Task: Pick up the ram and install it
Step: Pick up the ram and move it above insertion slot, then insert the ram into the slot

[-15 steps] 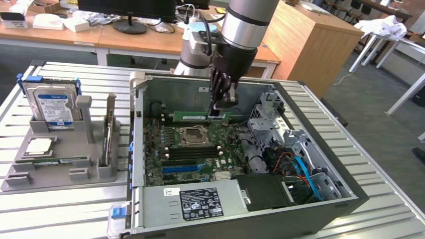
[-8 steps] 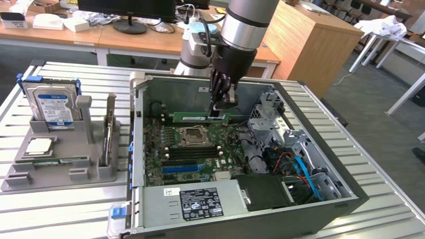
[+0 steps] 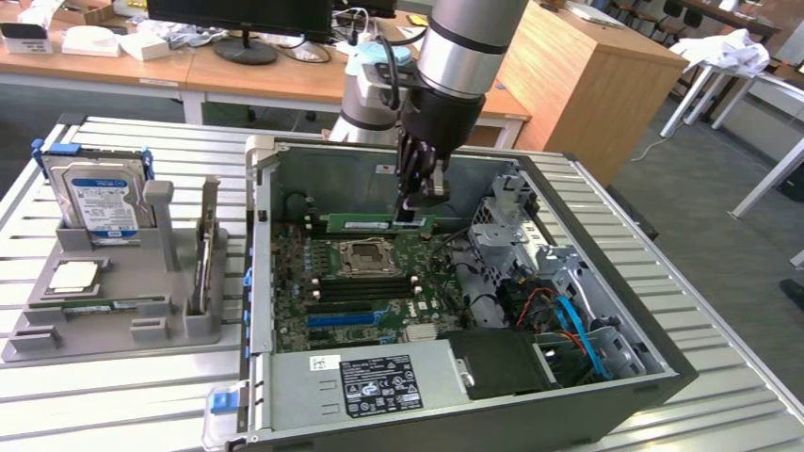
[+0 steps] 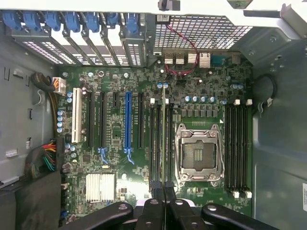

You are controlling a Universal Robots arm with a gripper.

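**Green ram stick pinched over the open computer**

Slatted silver metal table carries the whole scene. On it lies a large dark grey metal computer case, open on top. A thick silver-and-black robot arm reaches down into it from the far side. A wide green motherboard covers the case floor. A boxy silver power supply with a black label sits along its near edge.

To the exterior view's left of the case stands a grey plastic parts holder. A boxy silver hard drive with a blue-and-white label stands upright at its far end.

The ram is a long, thin green circuit-board stick with a white label. It hangs level, raised above the motherboard. The black gripper has its fingers closed tight on the stick, near its end toward the exterior view's right.

In the wrist view the ram appears edge-on between the fingertips. It lines up with the long black slots between the square silver processor socket and the blue slot. Whether it touches a slot cannot be told.
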